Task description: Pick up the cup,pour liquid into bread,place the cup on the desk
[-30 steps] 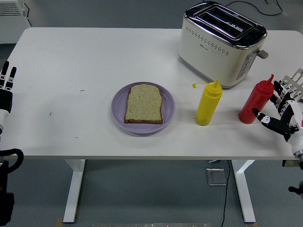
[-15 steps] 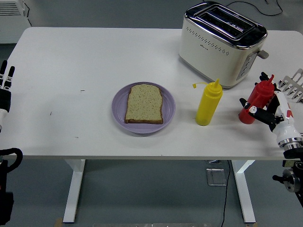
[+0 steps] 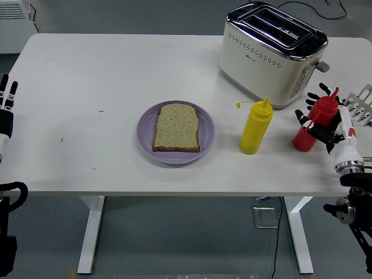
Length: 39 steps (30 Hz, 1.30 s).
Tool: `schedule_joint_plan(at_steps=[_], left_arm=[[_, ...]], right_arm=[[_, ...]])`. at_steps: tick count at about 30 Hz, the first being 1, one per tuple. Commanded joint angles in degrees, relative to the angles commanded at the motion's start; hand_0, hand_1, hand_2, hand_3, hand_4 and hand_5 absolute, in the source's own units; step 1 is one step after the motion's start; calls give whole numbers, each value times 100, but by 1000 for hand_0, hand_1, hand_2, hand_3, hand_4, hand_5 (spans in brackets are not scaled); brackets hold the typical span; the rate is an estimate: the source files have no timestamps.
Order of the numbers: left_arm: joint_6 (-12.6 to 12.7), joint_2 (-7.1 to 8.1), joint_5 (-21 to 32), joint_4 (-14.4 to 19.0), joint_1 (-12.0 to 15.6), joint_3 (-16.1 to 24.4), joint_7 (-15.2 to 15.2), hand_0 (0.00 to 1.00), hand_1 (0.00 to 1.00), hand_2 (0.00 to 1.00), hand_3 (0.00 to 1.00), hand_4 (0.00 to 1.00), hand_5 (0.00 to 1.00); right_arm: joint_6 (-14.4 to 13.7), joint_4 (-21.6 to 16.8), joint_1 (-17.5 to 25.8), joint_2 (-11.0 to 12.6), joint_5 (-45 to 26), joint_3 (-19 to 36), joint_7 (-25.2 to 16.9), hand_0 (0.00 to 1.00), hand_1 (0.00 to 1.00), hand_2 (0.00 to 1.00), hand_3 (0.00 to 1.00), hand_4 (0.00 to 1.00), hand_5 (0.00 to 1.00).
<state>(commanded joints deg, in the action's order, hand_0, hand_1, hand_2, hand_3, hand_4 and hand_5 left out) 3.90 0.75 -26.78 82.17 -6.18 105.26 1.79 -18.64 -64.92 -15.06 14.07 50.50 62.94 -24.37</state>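
Observation:
A red squeeze bottle (image 3: 323,108) stands on the white table (image 3: 87,70) near its right edge. My right hand (image 3: 314,123) is wrapped around the bottle's middle: the thumb crosses its front and black fingertips (image 3: 300,116) poke out past its left side. The bottle's base still rests on the table. A slice of bread (image 3: 176,127) lies flat on a purple plate (image 3: 206,136) at the table's centre. My left hand (image 3: 6,107) rests at the far left edge with its fingers straight and nothing in it.
A yellow squeeze bottle (image 3: 256,127) stands between the plate and the red bottle. A cream and chrome toaster (image 3: 271,52) sits at the back right. A metal rack (image 3: 364,103) pokes in at the right edge.
My right hand has moved left and up from beside the red bottle and closed round its body. The bottle, bread and left hand have stayed where they were.

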Motion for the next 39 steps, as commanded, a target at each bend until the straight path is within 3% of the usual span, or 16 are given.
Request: schedule_joint_plan(at_steps=[1,2,7,8,13,14,28,39], left_arm=[[0,0,0,0,0,2,0,788,740,741,698,508,993],[1,-1,0,0,2,6,1,787,739,741,697,508,994],[2,-4,-1,-2,5,11,0,787,739,741,697,508,994],[3,-4,-1,-2,6,11,0,787,738,740,698,509,994],[1,-7,-2,-4,8,8,0,787,738,740,698,509,994],[2,-6,-3,-5,7,7,-1,788,738,740,698,509,992],[3,-4,-7,-1,1,23,0,788,740,740,697,508,992],[5,-5,-5,7,-4,32,2,789,742,741,698,508,995]], right_arm=[[-16,5,-6,-1,-39,-16,-11,626,585,576,764,778,24],[-37,17,-17,-6,-123,-49,-33,405,387,446,528,719,2],[-162,54,-54,-30,-517,-182,-165,405,387,446,528,719,2],[-170,55,-56,-32,-545,-191,-176,322,348,420,453,703,2],[-161,62,-68,-34,-706,-252,-227,322,348,420,453,703,2],[-165,65,-70,-36,-743,-261,-246,156,265,365,383,720,7],[-269,-118,-41,-13,-910,-188,-364,77,208,321,354,697,2],[-418,-1054,-126,299,-165,368,27,59,197,312,358,662,2]])
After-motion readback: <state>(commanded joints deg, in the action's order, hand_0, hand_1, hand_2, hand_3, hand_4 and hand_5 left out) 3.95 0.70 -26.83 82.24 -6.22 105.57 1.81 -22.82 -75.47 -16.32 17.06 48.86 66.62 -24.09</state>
